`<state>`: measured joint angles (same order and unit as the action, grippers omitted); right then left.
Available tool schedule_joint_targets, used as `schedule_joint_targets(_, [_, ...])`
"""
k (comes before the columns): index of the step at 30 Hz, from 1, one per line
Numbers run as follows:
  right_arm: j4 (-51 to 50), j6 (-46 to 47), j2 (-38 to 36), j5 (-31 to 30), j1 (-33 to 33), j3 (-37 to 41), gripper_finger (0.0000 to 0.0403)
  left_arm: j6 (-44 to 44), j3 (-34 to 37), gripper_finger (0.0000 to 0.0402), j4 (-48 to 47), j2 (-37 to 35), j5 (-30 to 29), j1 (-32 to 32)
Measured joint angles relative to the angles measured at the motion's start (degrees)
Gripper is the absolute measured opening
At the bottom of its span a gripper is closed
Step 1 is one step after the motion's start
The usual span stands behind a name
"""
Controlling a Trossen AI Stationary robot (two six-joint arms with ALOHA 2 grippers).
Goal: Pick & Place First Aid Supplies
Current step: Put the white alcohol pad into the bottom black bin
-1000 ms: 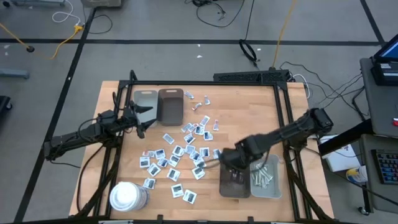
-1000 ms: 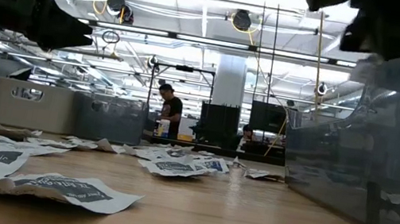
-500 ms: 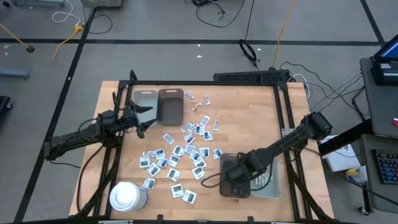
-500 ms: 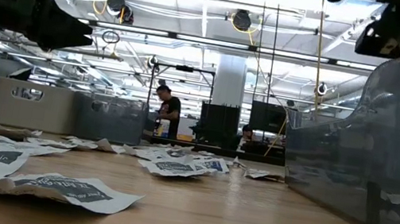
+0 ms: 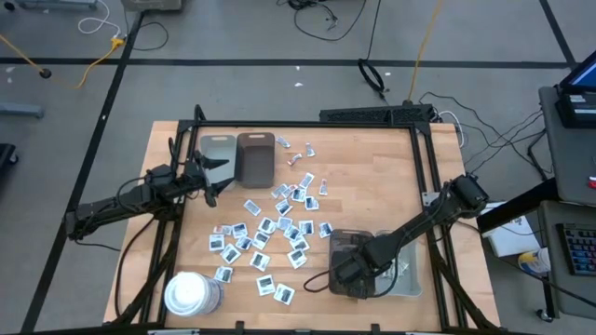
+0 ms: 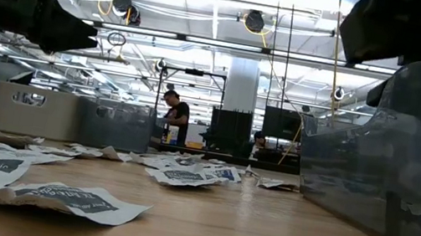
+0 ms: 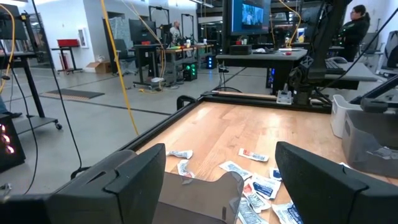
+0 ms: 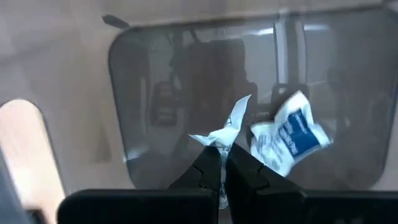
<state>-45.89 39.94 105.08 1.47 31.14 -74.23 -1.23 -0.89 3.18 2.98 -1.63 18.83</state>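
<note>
1. Right wrist view is the money shot: the right end effector (image 8: 222, 163) has its fingers pinched together on a crumpled white packet (image 8: 225, 132), holding it by one edge so the rest sticks up past the fingertips. My guess is it's gripped at the corner because these things are flat and thin, and an edge pinch is about all you get off a flat surface.

2. It's hanging right over the dark tray (image 8: 186, 93), and there's already a blue-print packet (image 8: 291, 138) lying inside, just beside the fingertips. So the tray looks like the drop spot, and the packet is basically positioned for release.

3. From the high view, the right end effector (image 5: 352, 272) sits over the dark tray (image 5: 345, 241) near the front right of the worktop (image 5: 372, 167), with a clear tray (image 5: 407, 275) touching it on the right side.

4. The rest of the supplies, a scatter of loose packets (image 5: 270, 228), sit in the middle of the worktop, about as near to the right end effector as to the left one.

5. The left end effector (image 5: 216, 177) is parked by the two trays at the back left, fingers spread wide, holding nothing. Left wrist view shows the nearest packets (image 7: 261, 186) lying ahead of it, not between the fingers.

6. A white cylinder (image 5: 191, 293) stands at the front left corner, out of the way.
</note>
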Motion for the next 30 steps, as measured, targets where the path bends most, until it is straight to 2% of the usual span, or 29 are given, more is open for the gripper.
schedule_joint_targets(4, [1.29,-0.45,-0.12,-0.04,-0.04,0.46,0.0007,0.0,0.0,0.0306,0.04,0.0,0.0,-0.01])
schedule_joint_targets(7, [1.54,-0.74,-0.23,0.04,-0.04,0.47,0.003,0.0,-0.01,0.0306,-0.03,0.0,0.0,0.0])
schedule_joint_targets(15, [1.55,-0.63,-0.24,1.56,-0.15,0.47,0.0162,0.0,0.0,0.0306,0.0,0.0,0.0,0.0])
schedule_joint_targets(19, [1.12,-1.46,-0.24,1.58,-0.39,0.1,0.0207,0.0,0.0,0.0306,0.0,0.0,0.0,0.0])
schedule_joint_targets(23, [0.26,-1.64,-1.47,1.74,-0.77,-1.37,0.0223,0.0,0.0,0.0306,0.0,0.0,0.01,0.0])
schedule_joint_targets(30, [-2.15,-4.75,-3.97,3.64,-2.68,-4.04,0.0212,0.0,0.0,0.0306,0.0,0.0,0.0,-0.01])
